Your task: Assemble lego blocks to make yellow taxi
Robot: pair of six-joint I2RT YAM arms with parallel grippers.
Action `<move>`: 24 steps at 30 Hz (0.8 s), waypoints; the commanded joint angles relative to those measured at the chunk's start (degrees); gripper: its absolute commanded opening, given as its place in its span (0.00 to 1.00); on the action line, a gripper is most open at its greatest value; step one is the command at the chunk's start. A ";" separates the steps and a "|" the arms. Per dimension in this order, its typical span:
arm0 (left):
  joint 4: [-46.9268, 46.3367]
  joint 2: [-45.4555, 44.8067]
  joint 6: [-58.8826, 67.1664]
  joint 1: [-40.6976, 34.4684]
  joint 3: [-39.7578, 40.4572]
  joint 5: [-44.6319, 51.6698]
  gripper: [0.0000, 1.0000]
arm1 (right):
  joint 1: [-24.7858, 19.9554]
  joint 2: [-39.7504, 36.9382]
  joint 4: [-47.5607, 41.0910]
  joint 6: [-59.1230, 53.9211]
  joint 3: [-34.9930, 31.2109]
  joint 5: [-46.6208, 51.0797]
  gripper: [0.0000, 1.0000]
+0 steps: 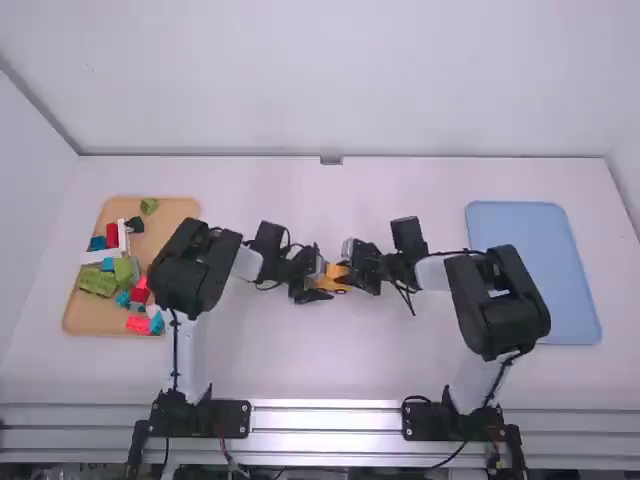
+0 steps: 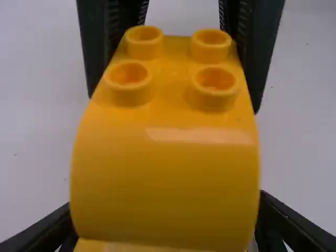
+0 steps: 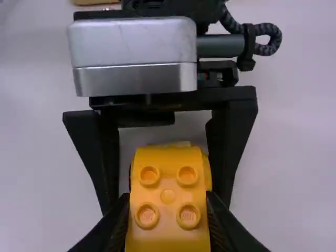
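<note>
Displays coloured blocks (image 1: pixel 97 282) heaped on tan tray (image 1: pixel 172 225), far left. Is closing left gripper (image 1: pixel 317 279) around joined yellow blocks (image 1: pixel 331 284) mid-table; pinches same blocks from facing side with right gripper (image 1: pixel 351 270). Sets off scene with blue tray (image 1: pixel 530 270), far right.

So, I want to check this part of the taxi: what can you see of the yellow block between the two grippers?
The yellow block looks like smooth, glossy plastic, with four round, hollow-topped studs and a broad rounded end. Its studs face both wrist cameras. It is around the table's middle, with more yellow showing below it. The right gripper has a finger on each side of it; the left gripper is close by, contact unclear.
</note>
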 commanded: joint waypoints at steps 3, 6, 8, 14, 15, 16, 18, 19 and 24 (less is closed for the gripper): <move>-1.60 1.11 -0.70 0.94 -0.66 -3.37 0.77 | 0.50 0.22 -0.07 -0.07 -0.22 -0.20 0.08; -1.57 1.11 -0.70 0.85 -0.66 -3.13 0.62 | 0.92 0.22 -0.22 -0.04 -0.22 1.11 0.08; -1.55 1.11 -0.68 1.16 -0.66 -3.43 0.55 | 0.87 0.22 -0.24 -0.09 -0.22 1.33 0.08; -2.08 1.11 -0.66 1.16 -0.66 -3.34 0.44 | 0.87 0.22 -1.14 -1.27 -0.26 1.29 0.08; -2.10 1.11 -0.66 1.16 -0.66 -3.37 0.44 | 0.87 0.22 -1.40 -1.84 -0.26 1.31 0.08; -2.10 1.11 -0.68 1.25 -0.66 -3.37 0.43 | 0.87 0.22 -1.95 -3.26 -0.26 1.36 0.08; -1.99 1.11 -0.66 1.18 -0.66 -3.37 0.40 | 0.90 0.33 -2.14 -3.48 -0.07 1.14 0.07; -1.99 1.11 -0.66 1.18 -0.66 -3.32 0.40 | 0.94 0.33 -2.14 -3.52 -0.02 1.14 0.06; -2.01 1.11 -0.66 1.14 -0.66 -2.49 0.38 | 0.87 0.33 -2.27 -3.65 0.17 1.31 0.05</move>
